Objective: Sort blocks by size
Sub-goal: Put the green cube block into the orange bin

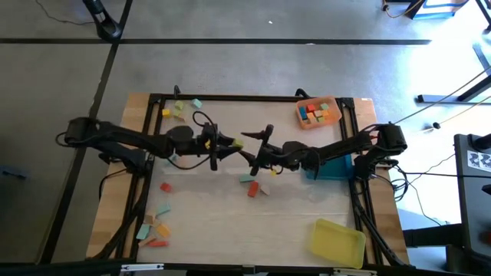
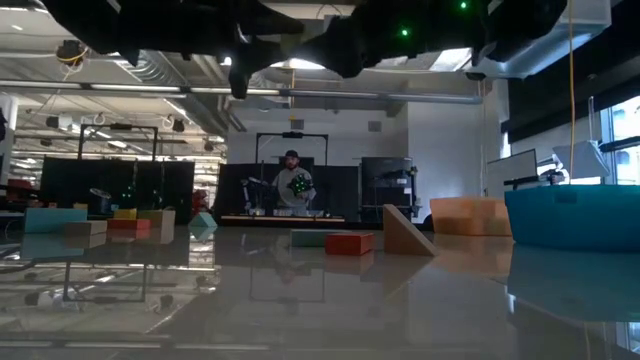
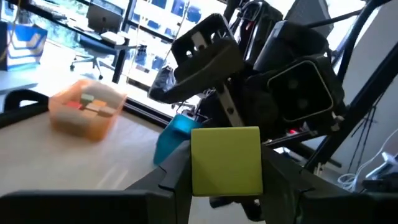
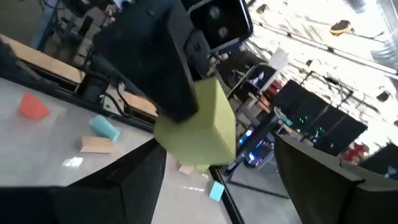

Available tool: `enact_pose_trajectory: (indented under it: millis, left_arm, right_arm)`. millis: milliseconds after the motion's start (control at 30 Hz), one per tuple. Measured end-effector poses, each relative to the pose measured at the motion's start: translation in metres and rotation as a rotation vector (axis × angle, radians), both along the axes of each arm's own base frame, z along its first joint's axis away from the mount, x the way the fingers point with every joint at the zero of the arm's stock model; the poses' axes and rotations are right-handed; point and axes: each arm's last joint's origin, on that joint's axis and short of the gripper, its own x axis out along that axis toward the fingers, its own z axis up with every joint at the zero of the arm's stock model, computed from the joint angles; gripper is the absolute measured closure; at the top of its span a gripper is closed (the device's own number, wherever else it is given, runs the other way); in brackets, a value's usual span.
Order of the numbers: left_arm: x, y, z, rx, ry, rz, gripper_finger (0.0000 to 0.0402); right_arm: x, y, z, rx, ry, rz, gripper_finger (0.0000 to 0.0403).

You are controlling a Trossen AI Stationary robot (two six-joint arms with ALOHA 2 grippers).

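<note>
We find a handover mid-counter: the left tool (image 3: 227, 186) grips a yellow-green block (image 3: 226, 160), which the wide right tool (image 4: 214, 171), at its 3 o'clock, must next close on.

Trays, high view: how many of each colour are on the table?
Orange tray: 1
Blue tray: 1
Yellow tray: 1
Total: 3
</note>
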Motion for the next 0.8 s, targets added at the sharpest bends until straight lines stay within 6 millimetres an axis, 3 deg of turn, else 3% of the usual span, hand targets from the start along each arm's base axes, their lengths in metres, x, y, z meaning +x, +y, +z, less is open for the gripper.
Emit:
enact_pose_trajectory:
  millis: [300,400,600,800]
  left_arm:
    - [0.0097,-0.0051,-0.0102,-0.037,-0.014,-0.02,0.0276]
    - [0.0098,-0.0049,-0.0101,-0.037,-0.017,-0.018,0.0276]
    - [0.0097,-0.0038,-0.0091,-0.063,-0.029,-0.007,0.0274]
    - [0.0096,0.0004,-0.0096,-0.037,-0.022,-0.003,0.0239]
  right_arm:
    - [0.0006,0.0019,-0.0004,-0.05,0.018,0.071,0.0118]
    - [0.0006,0.0014,-0.0011,-0.054,0.027,0.054,0.0152]
    - [0.0008,0.0017,-0.0026,-0.088,0.053,0.06,0.026]
    - [0.0009,0.0015,-0.0029,-0.092,0.058,0.061,0.0264]
